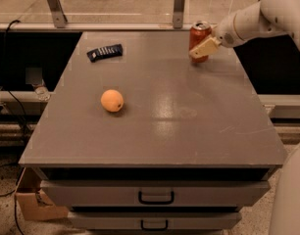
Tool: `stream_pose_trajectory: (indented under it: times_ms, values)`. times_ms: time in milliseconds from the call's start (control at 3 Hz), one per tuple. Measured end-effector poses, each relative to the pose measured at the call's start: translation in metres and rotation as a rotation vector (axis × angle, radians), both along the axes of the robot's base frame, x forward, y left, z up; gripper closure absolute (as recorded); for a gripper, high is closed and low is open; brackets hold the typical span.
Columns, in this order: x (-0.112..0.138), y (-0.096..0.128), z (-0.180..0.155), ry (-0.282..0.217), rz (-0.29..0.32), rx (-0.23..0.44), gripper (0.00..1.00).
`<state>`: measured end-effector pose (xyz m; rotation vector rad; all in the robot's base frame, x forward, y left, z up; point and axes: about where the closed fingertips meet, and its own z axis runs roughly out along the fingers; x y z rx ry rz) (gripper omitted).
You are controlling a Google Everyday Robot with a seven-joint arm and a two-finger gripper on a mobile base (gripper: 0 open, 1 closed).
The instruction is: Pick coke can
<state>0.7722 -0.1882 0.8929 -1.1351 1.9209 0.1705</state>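
The coke can (pixel 198 35), red-orange with a silver top, stands upright at the far right of the grey table (pixel 155 126). My gripper (pixel 202 44) reaches in from the right on a white arm (pixel 258 16) and is shut on the can. One beige finger (pixel 205 47) lies across the can's front; the other is hidden behind it. I cannot tell whether the can's base touches the table.
A round orange fruit (pixel 112 100) lies left of the middle of the table. A black snack bar lies at the far left. Drawers (pixel 156 196) are under the front edge. A glass railing (pixel 140 6) runs behind the table.
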Motion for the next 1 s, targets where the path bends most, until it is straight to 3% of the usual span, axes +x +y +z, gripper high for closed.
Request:
stream_pose_trajectory:
  times_ms: [667, 1000]
  values:
    - [0.008, 0.022, 0.035, -0.101, 0.1, -0.069, 1.0]
    - [0.008, 0.021, 0.043, -0.131, 0.097, -0.085, 1.0]
